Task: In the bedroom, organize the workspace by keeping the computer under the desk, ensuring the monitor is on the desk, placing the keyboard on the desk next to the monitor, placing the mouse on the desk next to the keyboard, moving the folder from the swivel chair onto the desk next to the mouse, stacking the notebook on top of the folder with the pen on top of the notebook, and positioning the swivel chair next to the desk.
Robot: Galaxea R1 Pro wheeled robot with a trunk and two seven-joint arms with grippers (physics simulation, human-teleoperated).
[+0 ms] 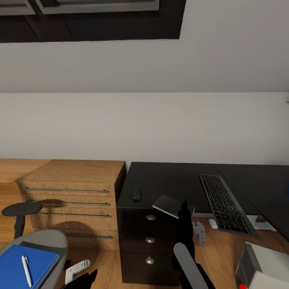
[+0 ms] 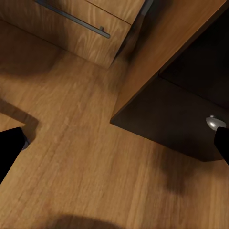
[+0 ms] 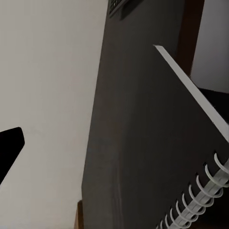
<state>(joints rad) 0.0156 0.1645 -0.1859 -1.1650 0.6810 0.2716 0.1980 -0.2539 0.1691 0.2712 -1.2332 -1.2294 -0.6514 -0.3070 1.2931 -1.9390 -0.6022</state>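
The dark notebook (image 1: pixel 171 205) sits tilted at the front edge of the black desk (image 1: pixel 160 176), above the drawer unit (image 1: pixel 149 241). My right gripper (image 1: pixel 184 208) is right beside it, jaws open; up close the spiral-bound notebook (image 3: pixel 157 157) hides one finger. The mouse (image 1: pixel 137 195) lies left of it, the keyboard (image 1: pixel 223 202) further right. On the swivel chair (image 1: pixel 44 240) rests the blue folder (image 1: pixel 16 265) with the pen (image 1: pixel 26 271) on it. My left gripper (image 1: pixel 85 279) hangs open over the floor (image 2: pixel 114 143). The computer (image 1: pixel 263 265) stands low right. The monitor is out of view.
A wooden dresser (image 1: pixel 72 192) with bar handles stands against the desk's left side. A dark-framed skylight (image 1: pixel 88 20) sits in the sloped wall above. Small pale parts (image 1: pixel 198 232) lie on the wood floor under the desk.
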